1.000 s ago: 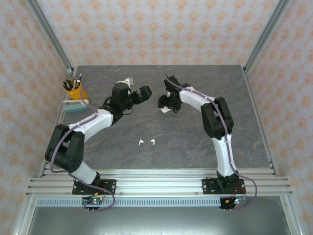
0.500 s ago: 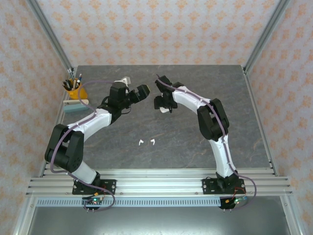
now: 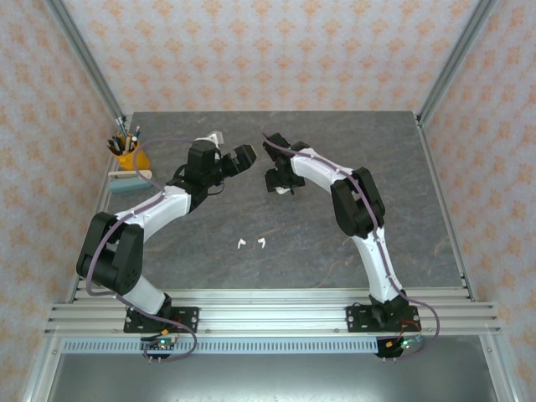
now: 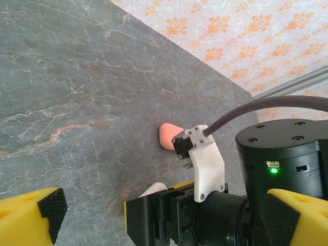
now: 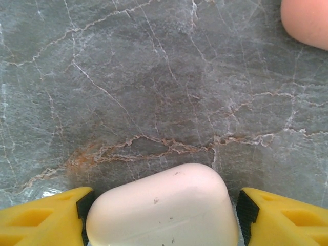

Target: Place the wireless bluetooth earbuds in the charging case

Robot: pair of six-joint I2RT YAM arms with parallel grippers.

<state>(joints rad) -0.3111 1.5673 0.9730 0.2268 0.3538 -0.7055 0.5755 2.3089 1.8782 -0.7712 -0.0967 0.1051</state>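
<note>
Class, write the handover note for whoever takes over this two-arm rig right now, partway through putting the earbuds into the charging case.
Left gripper: open, empty, above the far part of the table.
Right gripper: closing on the white case, whose lid looks shut.
Pink case: on the table just beyond the white one.
Two white earbuds: loose on the table nearer the arm bases, apart from both grippers.
Done: white case reached.
Left: grip and open the case, then pick up and seat each earbud.
</note>
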